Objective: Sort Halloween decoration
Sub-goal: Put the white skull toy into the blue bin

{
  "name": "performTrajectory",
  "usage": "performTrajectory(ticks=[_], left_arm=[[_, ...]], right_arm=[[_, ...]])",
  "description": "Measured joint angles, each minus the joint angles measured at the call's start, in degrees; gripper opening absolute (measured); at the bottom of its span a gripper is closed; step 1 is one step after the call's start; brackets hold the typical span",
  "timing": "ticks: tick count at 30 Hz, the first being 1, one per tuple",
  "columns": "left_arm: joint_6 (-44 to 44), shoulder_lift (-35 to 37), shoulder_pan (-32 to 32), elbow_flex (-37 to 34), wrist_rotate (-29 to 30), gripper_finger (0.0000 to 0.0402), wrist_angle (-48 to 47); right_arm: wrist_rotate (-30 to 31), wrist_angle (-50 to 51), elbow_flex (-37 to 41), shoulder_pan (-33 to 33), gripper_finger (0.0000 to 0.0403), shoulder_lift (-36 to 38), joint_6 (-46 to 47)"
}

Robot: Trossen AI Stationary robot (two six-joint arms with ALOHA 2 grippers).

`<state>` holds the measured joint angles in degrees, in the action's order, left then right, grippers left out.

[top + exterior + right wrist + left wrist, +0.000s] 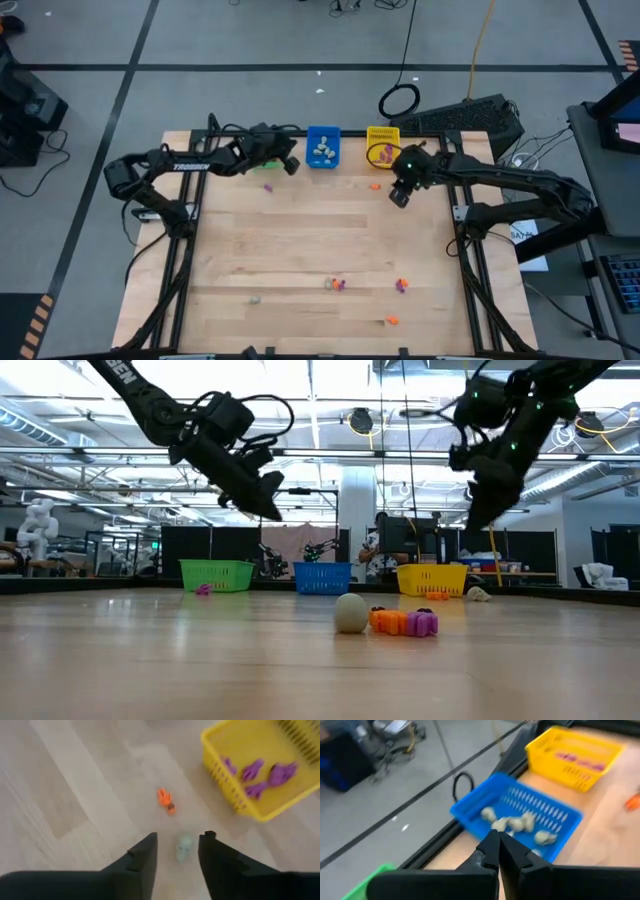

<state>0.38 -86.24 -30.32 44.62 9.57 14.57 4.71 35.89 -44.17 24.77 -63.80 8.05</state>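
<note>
The Halloween decoration is tiny trinkets scattered on the wooden table (300, 240). A pale one (184, 848) and an orange one (166, 801) lie beside the yellow bin (250, 770), which holds purple ones. My right gripper (180, 836) hangs open above the pale trinket, well clear of the table (478, 520). My left gripper (498, 842) is shut, with nothing visible between its fingers, and hovers high beside the blue bin (520, 815), which holds pale trinkets. A purple trinket (267, 186) lies below the left arm. A few more lie near the front edge (335, 284).
Green (217, 574), blue (322, 577) and yellow (432, 578) bins stand in a row along the table's far edge. A pale ball (351, 613), an orange trinket (390, 621) and a purple trinket (422, 623) lie close together near the front. The table's middle is bare wood.
</note>
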Motion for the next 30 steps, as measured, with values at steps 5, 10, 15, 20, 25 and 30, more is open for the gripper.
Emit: performTrajectory(ticks=[5,10,15,20,25,30], left_arm=[[1.20,-0.02,2.11,0.00,-3.70,0.0006,4.86],[1.46,-0.04,3.60,0.00,-5.57,0.0006,6.14],[0.96,-0.04,6.31,-4.72,-6.63,0.0005,15.57],[-2.71,-0.04,7.86,-13.79,-7.89,0.0005,30.09],[-2.91,-0.07,8.85,-18.27,-8.60,0.0005,34.90],[-2.68,-0.07,9.79,-19.70,-9.83,0.0005,35.03]], right_arm=[[0.04,-2.74,4.10,0.19,0.0176,-3.46,1.12],[0.68,-7.56,6.72,0.39,0.0193,-6.77,1.79],[6.05,-9.08,7.01,0.40,0.0190,-10.42,1.63],[5.79,-12.07,7.01,0.44,0.0184,-13.15,0.22],[5.65,-12.67,7.01,0.92,0.0183,-14.99,0.71],[3.57,-13.95,7.01,0.90,0.0183,-16.61,1.32]])
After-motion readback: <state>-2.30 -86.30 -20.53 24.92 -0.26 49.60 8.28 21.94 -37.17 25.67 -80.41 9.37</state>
